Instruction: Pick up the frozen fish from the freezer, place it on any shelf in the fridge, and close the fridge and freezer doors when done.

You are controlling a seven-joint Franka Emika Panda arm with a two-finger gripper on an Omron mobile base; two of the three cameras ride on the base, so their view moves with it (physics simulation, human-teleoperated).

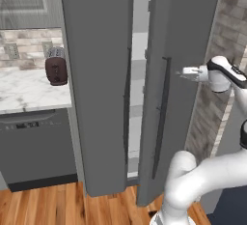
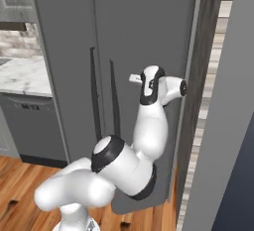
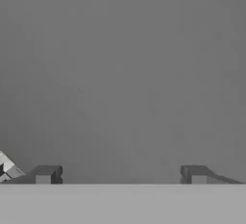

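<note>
1. We see the tall dark grey refrigerator with both doors nearly shut; in the left base view a narrow gap stands between the freezer door (image 1: 99,84) and the fridge door (image 1: 181,50).
2. Through that gap we see white and pale grey bands of the interior (image 1: 139,50); we cannot tell which compartment's shelves they belong to.
3. The frozen fish cannot be made out through the gap, so we do not state its location.
4. Each door carries a dark vertical handle: the freezer handle (image 1: 127,103) on the left and the fridge handle (image 1: 161,118) on the right, one on each side of the gap.
5. The gripper (image 1: 185,73) is held level at the outer face of the fridge door, just right of the fridge handle.
6. In the right base view the gripper (image 2: 133,78) points at the same door panel, very close to it; contact cannot be confirmed.
7. In the hand view the gripper (image 3: 120,175) faces flat grey door surface; its fingertips (image 3: 45,174) stand wide apart with nothing between them.
8. To the left of the refrigerator, a dark red toaster (image 1: 56,67) stands on the marble counter (image 1: 24,91), above a grey dishwasher (image 1: 38,147).
9. The floor (image 1: 43,204) is wood plank.
</note>
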